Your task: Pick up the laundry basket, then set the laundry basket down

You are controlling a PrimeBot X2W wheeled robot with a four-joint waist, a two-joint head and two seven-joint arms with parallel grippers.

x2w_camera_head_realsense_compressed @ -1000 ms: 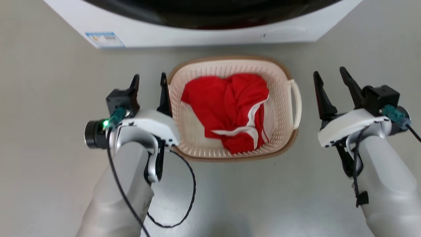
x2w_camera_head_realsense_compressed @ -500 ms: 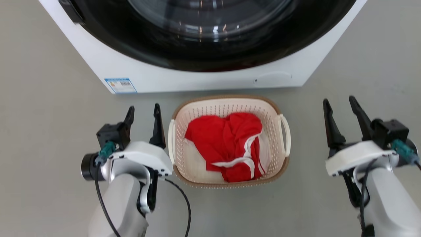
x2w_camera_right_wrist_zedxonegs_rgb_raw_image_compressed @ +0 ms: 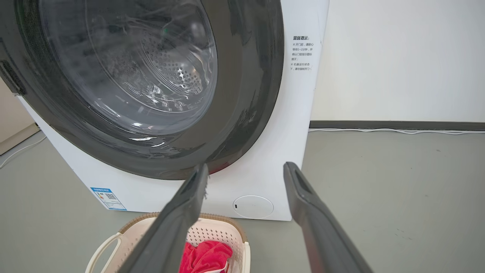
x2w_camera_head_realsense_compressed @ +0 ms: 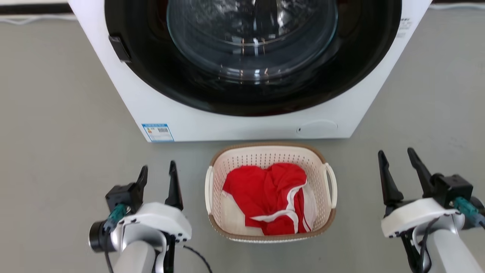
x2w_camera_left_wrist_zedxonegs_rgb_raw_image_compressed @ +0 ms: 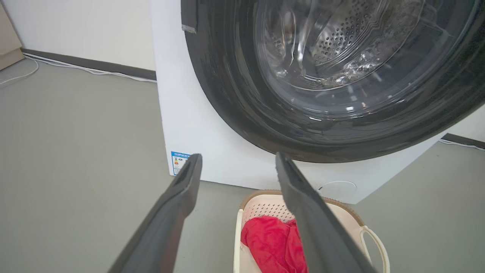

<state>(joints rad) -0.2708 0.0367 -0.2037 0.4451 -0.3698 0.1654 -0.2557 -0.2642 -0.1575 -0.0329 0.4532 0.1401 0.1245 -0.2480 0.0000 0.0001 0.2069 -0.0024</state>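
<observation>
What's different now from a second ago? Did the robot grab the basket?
Mostly the camera moved: the view pulled back, showing more of the washing machine. The left gripper, whose fingers appeared next to the left edge of the laundry basket, now sits apart from it. Nothing was grabbed; it and the right gripper stay open. The basket and its red cloth lie as before.
</observation>
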